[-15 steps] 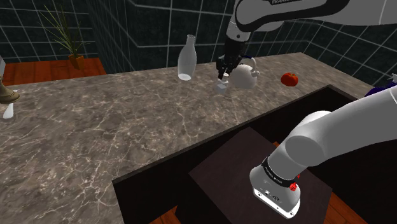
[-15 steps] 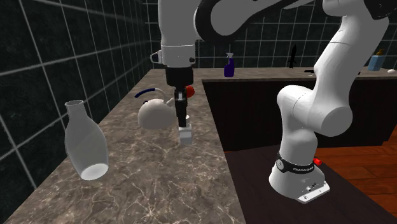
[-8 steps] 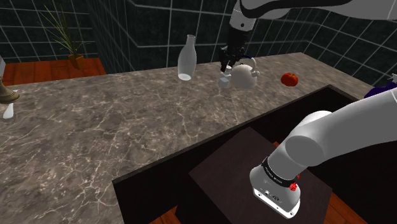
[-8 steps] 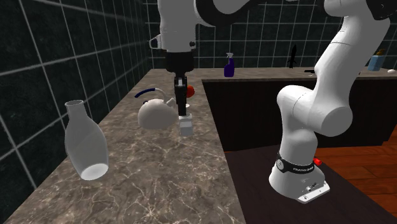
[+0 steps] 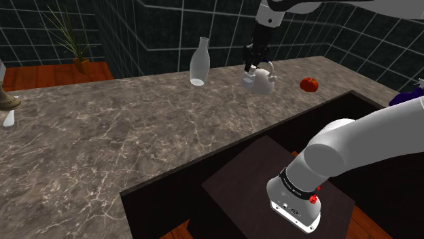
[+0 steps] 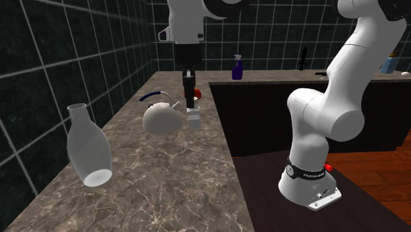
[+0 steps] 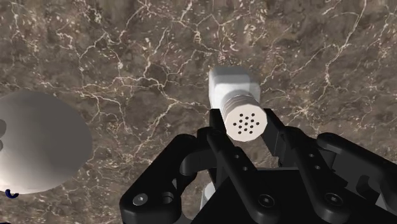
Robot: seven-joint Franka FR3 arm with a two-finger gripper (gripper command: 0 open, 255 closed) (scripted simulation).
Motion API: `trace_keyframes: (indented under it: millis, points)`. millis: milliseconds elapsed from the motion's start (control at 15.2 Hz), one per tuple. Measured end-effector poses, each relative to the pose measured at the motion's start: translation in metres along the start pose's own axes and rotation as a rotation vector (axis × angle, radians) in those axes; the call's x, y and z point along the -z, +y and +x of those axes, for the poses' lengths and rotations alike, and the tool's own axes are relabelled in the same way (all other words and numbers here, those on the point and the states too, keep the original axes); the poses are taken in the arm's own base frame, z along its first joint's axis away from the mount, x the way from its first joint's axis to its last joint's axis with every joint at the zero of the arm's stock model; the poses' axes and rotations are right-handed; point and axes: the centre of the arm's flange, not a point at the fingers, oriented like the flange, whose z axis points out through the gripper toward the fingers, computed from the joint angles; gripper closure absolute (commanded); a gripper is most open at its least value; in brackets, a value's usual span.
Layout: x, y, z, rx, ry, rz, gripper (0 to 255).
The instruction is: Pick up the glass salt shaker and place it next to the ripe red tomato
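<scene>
Gripper (image 7: 245,130): fingers clamped on the cap end of the salt shaker (image 7: 234,95).
Salt shaker: apparently lifted off the counter (image 7: 127,51), just beside the white teapot (image 6: 160,118). Long axis upright, perforated cap toward the hand.
Tomato (image 5: 309,84): beyond the teapot.
Handling: carry level past the teapot and lower base-first, short of the tomato.

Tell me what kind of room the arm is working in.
Most likely a kitchen: a long marbled stone countertop runs along dark tiled walls, and a white kettle and a red tomato sit on it.
</scene>
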Motion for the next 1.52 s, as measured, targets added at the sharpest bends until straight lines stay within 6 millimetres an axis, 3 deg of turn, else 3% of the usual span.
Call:
trace_keyframes:
  millis: [1320,1518]
  points:
    - [0.005,0.256,-0.051,-0.001,0.000,0.001,255]
    - [0.008,0.303,-0.056,-0.002,0.000,0.001,255]
